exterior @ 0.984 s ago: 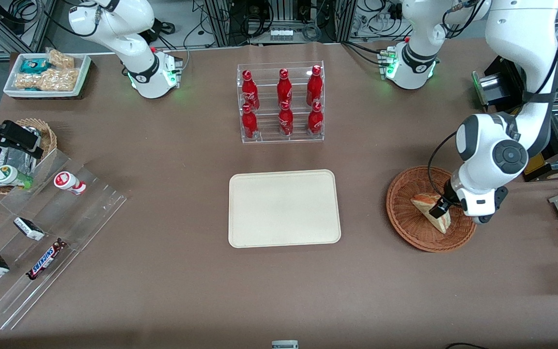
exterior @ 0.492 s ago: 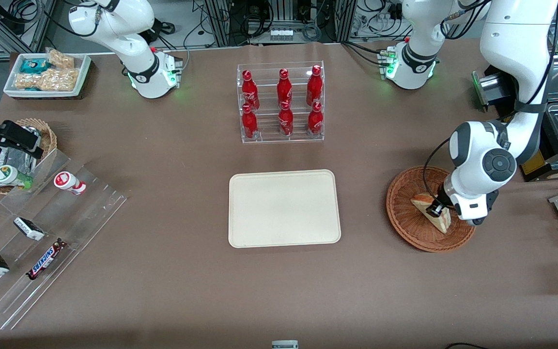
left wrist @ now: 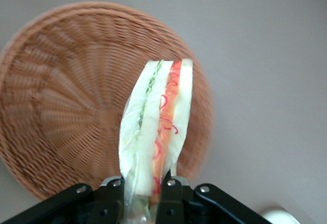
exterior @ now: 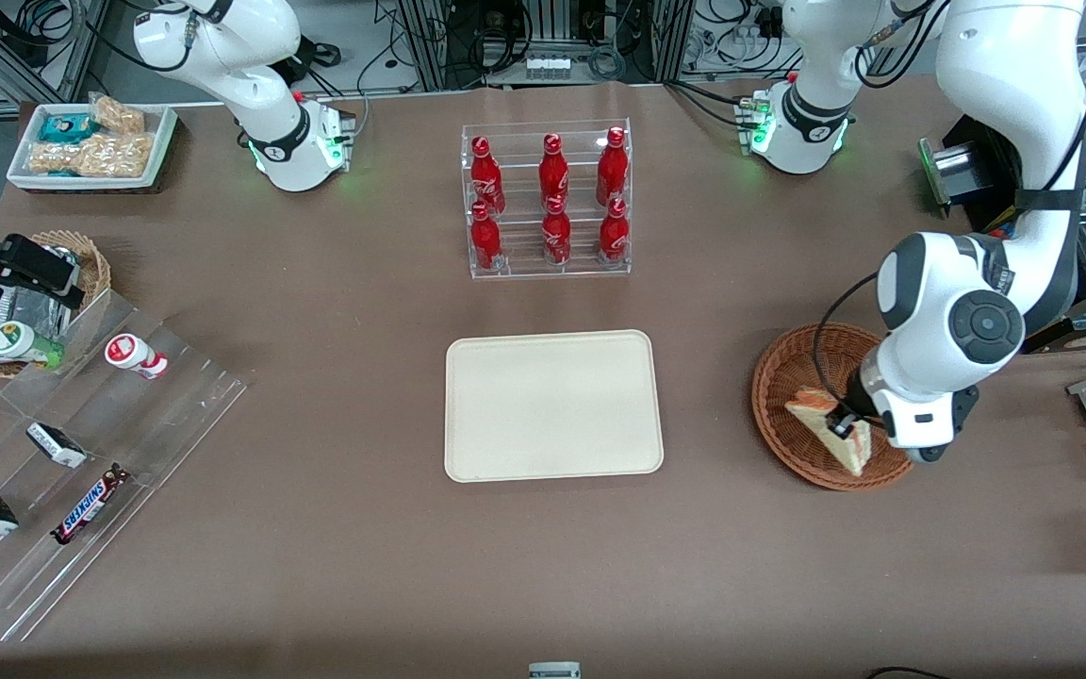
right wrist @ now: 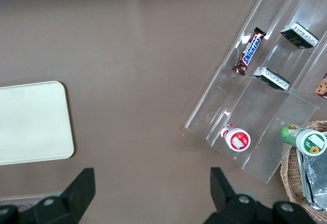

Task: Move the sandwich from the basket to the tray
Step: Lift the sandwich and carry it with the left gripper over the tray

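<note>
Since a second ago I see the left arm has lifted: the small triangular sandwich (exterior: pixel 828 429) of pale bread in clear wrap has come up off the weave and shifted toward the near rim of the large round reddish-brown wicker basket (exterior: pixel 788 372), at the lower right of the front frame. It now hangs tilted above the basket, not resting in it.

The flat rectangular cream-beige tray (exterior: pixel 553 405) lies at the centre of the frame, well apart from the basket, with nothing on it. Above it in the frame stands a clear acrylic rack of red bottles (exterior: pixel 548 198).

The basket, in the wrist view (left wrist: pixel 66 106), lies under the sandwich (left wrist: pixel 156 132), whose red and green filling layers show along its edge.

My left gripper (exterior: pixel 847 426) is over the near half of the basket; its two fingers (left wrist: pixel 172 196) are pinched on the sandwich's lower end, one on each bread face, the wedge standing up between them.
</note>
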`<act>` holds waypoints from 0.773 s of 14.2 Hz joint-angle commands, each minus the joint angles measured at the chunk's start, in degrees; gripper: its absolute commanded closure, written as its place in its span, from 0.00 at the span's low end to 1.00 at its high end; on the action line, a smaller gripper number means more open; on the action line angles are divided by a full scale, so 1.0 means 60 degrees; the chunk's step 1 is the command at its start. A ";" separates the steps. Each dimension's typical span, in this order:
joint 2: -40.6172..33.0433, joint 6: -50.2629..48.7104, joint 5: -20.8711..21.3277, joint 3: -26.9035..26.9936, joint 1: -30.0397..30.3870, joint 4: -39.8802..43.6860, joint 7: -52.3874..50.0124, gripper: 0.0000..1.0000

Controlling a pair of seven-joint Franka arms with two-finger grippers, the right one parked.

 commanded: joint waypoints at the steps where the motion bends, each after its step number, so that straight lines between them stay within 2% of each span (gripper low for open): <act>1: 0.0356 -0.0263 -0.0079 -0.0842 -0.0097 0.0668 -0.0181 0.95; 3: 0.0706 -0.0204 0.0038 -0.1691 -0.0286 0.0959 -0.0211 0.95; 5: 0.1146 -0.0204 0.0112 -0.1783 -0.1088 0.1457 -0.0182 0.94; 8: 0.1980 -0.0189 0.0813 -0.1783 -0.2188 0.2189 -0.0225 0.93; 11: 0.2859 -0.0175 0.1049 -0.1783 -0.3068 0.3141 -0.0182 0.92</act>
